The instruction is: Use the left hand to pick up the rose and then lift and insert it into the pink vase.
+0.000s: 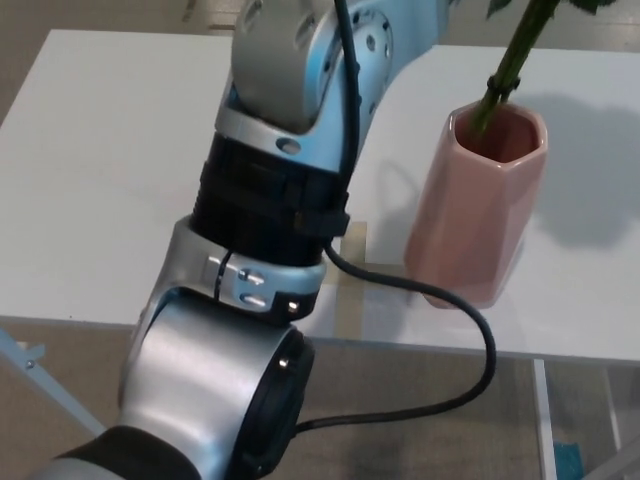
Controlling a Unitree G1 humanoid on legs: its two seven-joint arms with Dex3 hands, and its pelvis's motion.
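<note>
One rose stem dips into the mouth of the pink vase on the white bench. Left arm fills the near left; neither hand shows, so finger state can't be told.

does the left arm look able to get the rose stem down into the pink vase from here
Probably yes. The stem already dips into the open mouth of the pink vase, and nothing blocks the opening. The left arm reaches up out of frame, so its hand is not visible.
</note>
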